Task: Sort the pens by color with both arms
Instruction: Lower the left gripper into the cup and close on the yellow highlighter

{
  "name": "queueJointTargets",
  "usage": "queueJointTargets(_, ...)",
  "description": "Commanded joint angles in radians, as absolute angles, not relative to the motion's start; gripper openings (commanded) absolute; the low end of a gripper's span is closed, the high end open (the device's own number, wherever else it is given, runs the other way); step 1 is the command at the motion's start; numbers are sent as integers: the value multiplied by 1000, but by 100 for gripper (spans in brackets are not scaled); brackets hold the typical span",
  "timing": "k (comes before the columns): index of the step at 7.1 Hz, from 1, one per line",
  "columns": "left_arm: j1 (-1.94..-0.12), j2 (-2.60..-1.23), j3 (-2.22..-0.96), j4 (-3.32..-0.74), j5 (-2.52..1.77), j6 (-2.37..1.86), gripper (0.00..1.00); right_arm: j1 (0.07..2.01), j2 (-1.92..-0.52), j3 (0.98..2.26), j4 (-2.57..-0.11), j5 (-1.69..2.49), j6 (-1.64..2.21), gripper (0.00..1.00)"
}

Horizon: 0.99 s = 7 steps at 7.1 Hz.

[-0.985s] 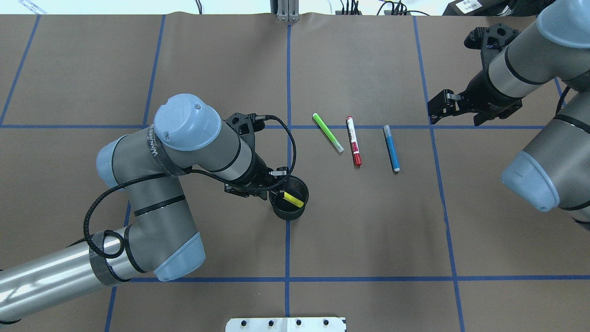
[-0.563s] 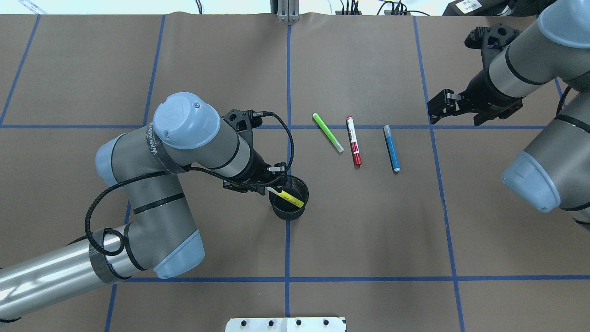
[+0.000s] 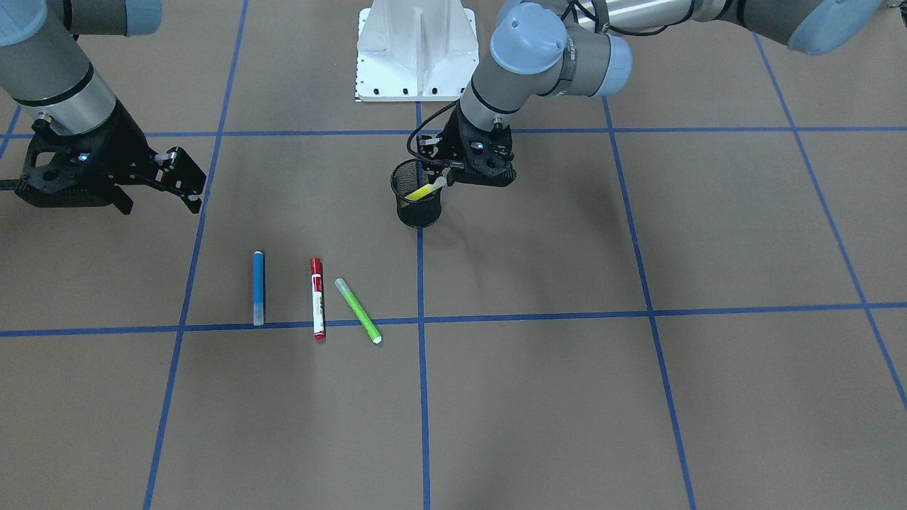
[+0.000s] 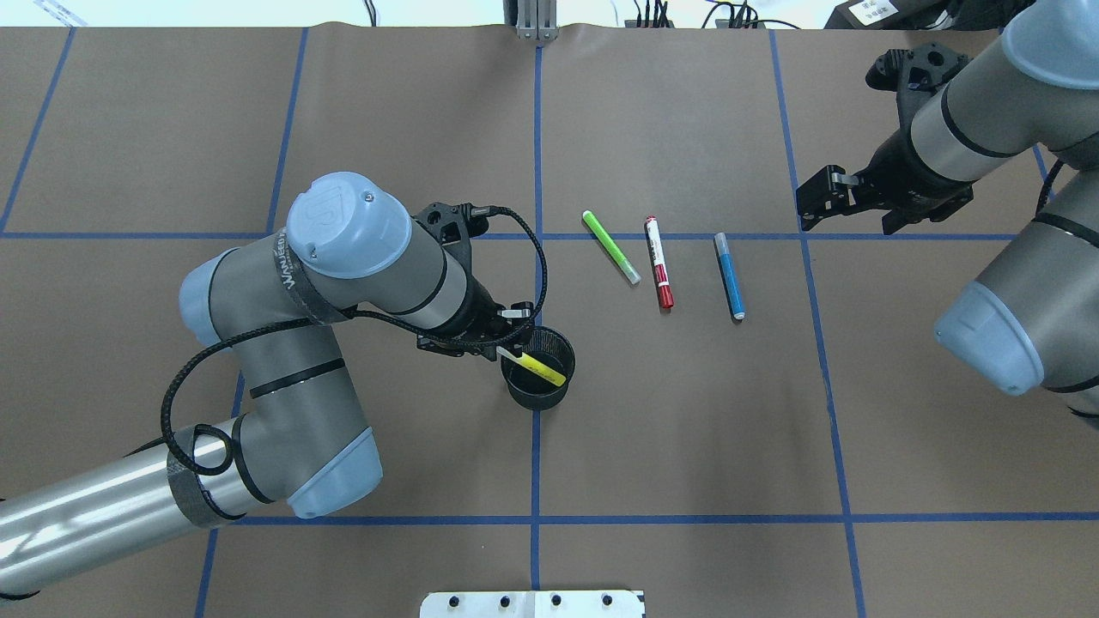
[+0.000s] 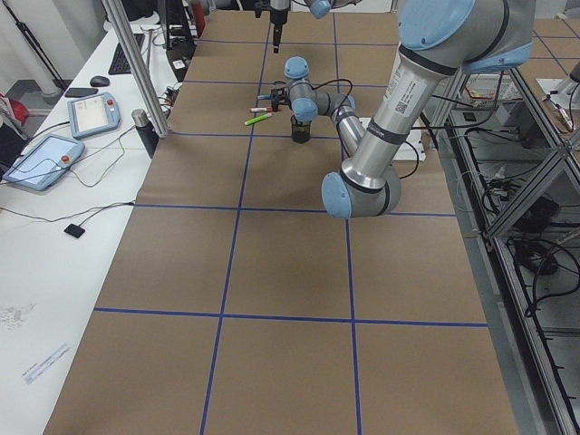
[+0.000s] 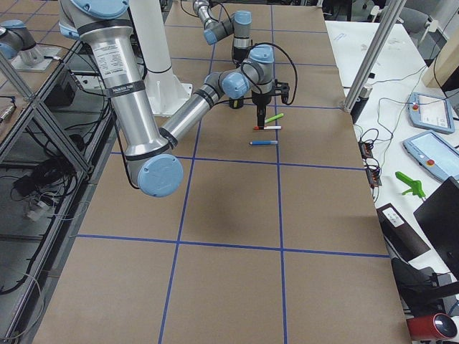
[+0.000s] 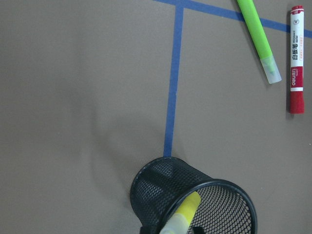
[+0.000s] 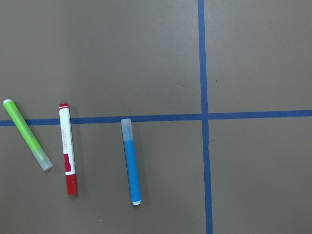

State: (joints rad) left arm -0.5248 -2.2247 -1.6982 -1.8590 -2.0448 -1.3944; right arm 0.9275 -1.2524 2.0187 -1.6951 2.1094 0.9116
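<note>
Left arm (image 4: 343, 283) ends beside the black mesh cup (image 4: 537, 400), left jaws parted loosely around the yellow pen (image 4: 546, 369) leaning inside. Right jaws gape empty, well away from the cup. Between, on the counter (image 4: 687, 446), lie a white-barrelled red pen (image 4: 659, 262), blue pen (image 4: 730, 276) and lime pen (image 4: 610, 246).

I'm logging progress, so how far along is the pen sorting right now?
Done, or nearly: the yellow pen leans inside the black cup. In hand: its upper end sits by the left fingers; whether they grip it, I cannot tell. Left: the green pen, red pen and blue pen lie on the table, and the right fingers hang open beside them, holding nothing.
</note>
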Motion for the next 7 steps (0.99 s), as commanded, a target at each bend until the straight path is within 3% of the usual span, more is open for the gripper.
queueJointTargets(1, -525, -2226, -1698, -1858, -2045, -1396, 32, 927, -1252, 2019, -1695, 2109, 919, 100)
queueJointTargets(4, -525, -2226, -1700, -1859, -2045, -1394, 21, 927, -1250, 2016, -1698, 2108, 919, 100)
queueJointTargets(7, -526, -2230, -1713, -1856, -2045, -1397, 3, 927, -1250, 2017, -1698, 2100, 919, 100)
